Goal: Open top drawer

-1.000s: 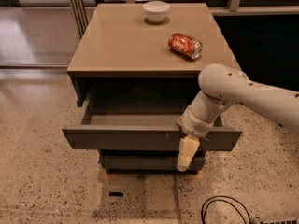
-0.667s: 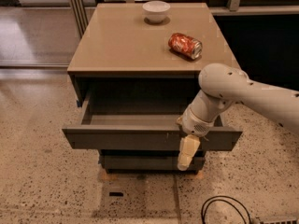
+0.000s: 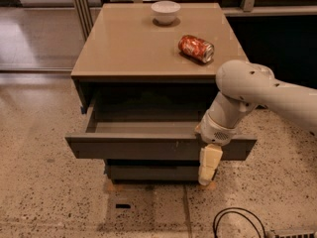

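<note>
Now top drawer stands pulled out; gripper against its front.

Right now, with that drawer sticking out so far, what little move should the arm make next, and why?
Probably ease the gripper back off the top drawer. That drawer already stands well out of the cabinet, its inside showing, and the gripper hangs at the right end of its front, so little pulling seems left.
</note>
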`<move>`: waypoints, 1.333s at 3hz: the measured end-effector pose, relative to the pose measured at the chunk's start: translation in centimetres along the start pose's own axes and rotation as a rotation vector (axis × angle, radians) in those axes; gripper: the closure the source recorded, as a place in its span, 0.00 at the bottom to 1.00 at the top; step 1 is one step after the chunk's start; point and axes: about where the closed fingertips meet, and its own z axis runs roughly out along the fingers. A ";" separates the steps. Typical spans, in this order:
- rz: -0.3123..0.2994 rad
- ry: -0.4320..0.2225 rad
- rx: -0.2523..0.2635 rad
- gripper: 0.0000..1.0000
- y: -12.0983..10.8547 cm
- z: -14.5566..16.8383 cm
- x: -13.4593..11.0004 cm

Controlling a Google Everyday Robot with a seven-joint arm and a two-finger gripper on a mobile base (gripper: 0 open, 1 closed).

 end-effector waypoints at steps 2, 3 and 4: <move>0.000 -0.006 -0.036 0.00 0.5 0.9 0.2; 0.005 -0.012 -0.059 0.00 1.5 1.1 0.6; 0.054 -0.010 -0.101 0.00 6.3 0.5 3.2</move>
